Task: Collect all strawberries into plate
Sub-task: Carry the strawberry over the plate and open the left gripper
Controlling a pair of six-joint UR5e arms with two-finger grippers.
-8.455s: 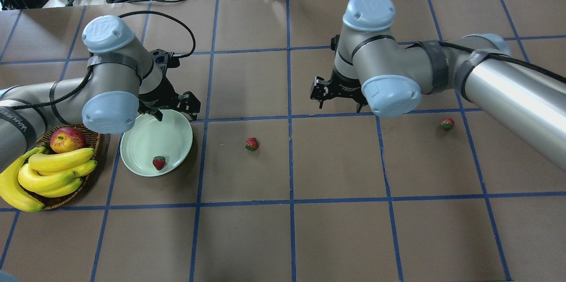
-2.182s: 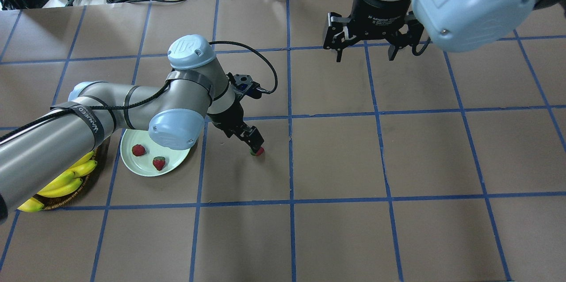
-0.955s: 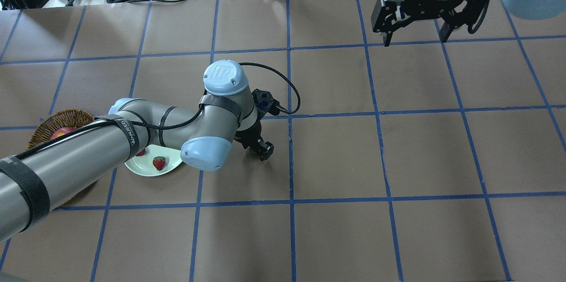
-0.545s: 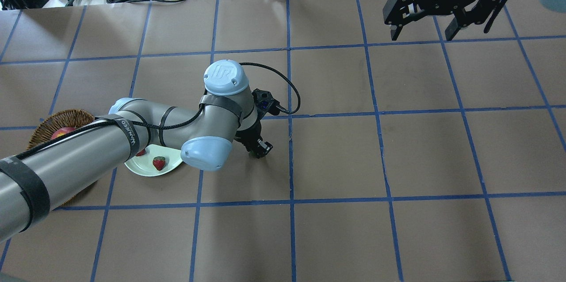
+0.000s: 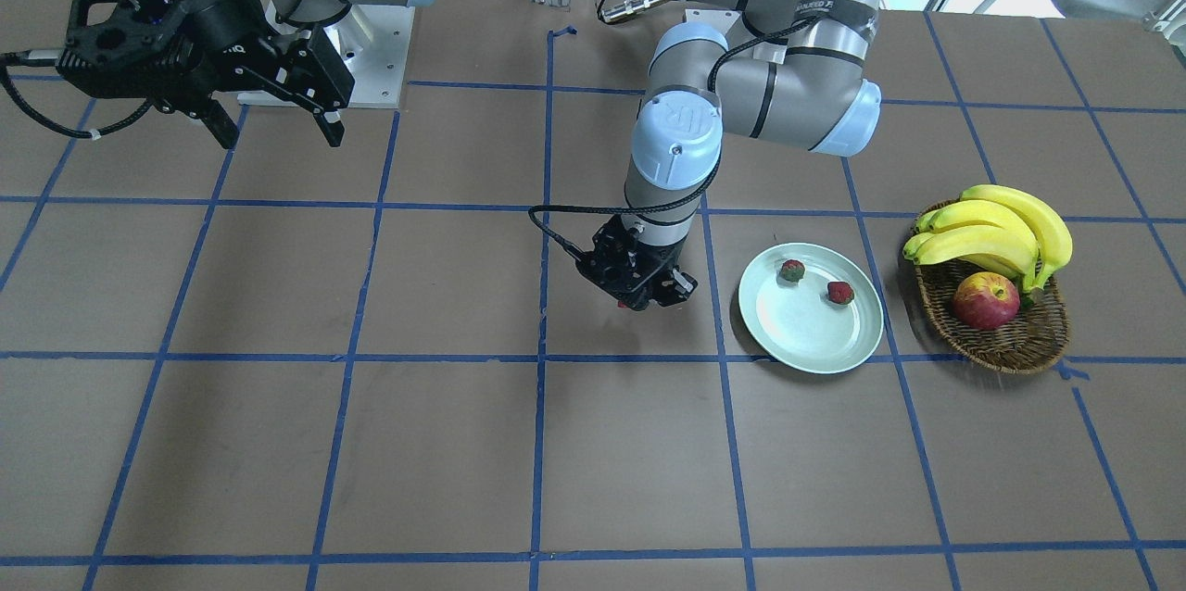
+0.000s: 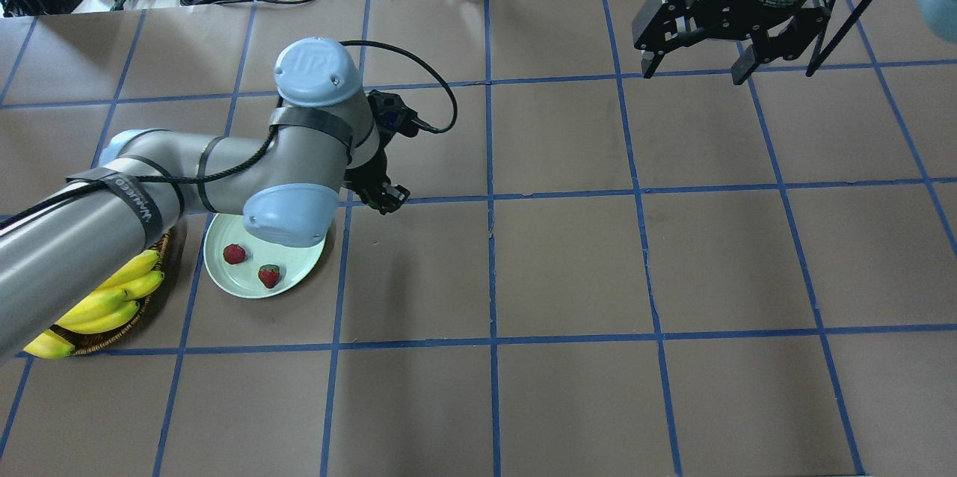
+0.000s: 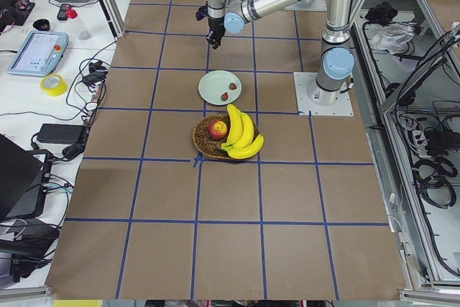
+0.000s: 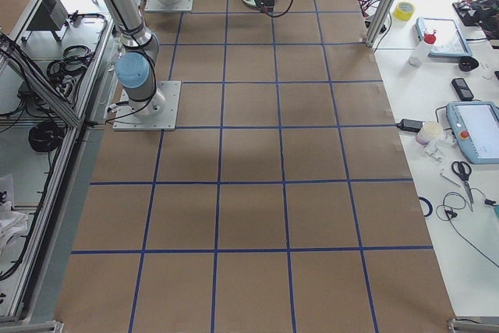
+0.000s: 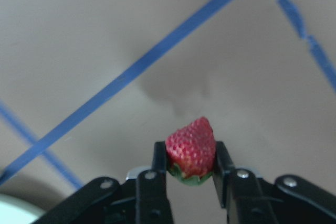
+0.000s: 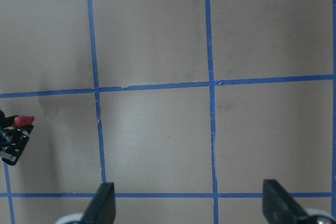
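Note:
My left gripper [image 6: 385, 200] is shut on a strawberry [image 9: 191, 150] and holds it above the table, just right of the plate's far edge in the overhead view. The front view shows that gripper [image 5: 644, 299] left of the plate. The pale mint plate [image 6: 299, 268] [image 5: 797, 332] holds two strawberries [image 6: 234, 253] [image 6: 269, 276], which also show in the front view [image 5: 791, 270] [image 5: 840, 292]. My right gripper [image 6: 691, 76] [image 5: 280, 140] is open and empty, raised high over the far right of the table.
A brown wicker basket [image 5: 1010, 350] with bananas [image 5: 1001, 225] and a red apple [image 5: 984, 301] stands beside the plate, on its side away from my left gripper. My left arm hides much of the basket in the overhead view. Blue tape lines grid the brown table.
My left gripper has lifted the strawberry off the table and carried it back and left toward the plate. My right gripper has risen high over the far right.

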